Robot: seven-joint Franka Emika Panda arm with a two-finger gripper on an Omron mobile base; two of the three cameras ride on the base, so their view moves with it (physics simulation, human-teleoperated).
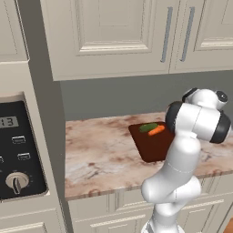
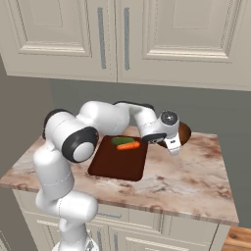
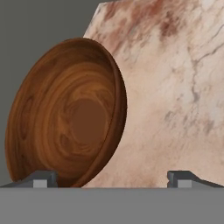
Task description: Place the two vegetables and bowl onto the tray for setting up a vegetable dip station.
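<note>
Both veggies already sit on the tray, so the wide-open, empty gripper hovers with the bowl right ahead, lining up that grab.

Not much to read here honestly. The only thing with characters on it is the oven control panel in the left base view, set in the tall cabinet column to the left of the marble counter. Near the top of that panel there's a little grey digital display and I can make out what looks like "13", maybe with another digit cut off at the picture's edge, can't tell. The buttons and the round knob below the display have marks too small to read. No brands, labels or signs anywhere else.
</note>
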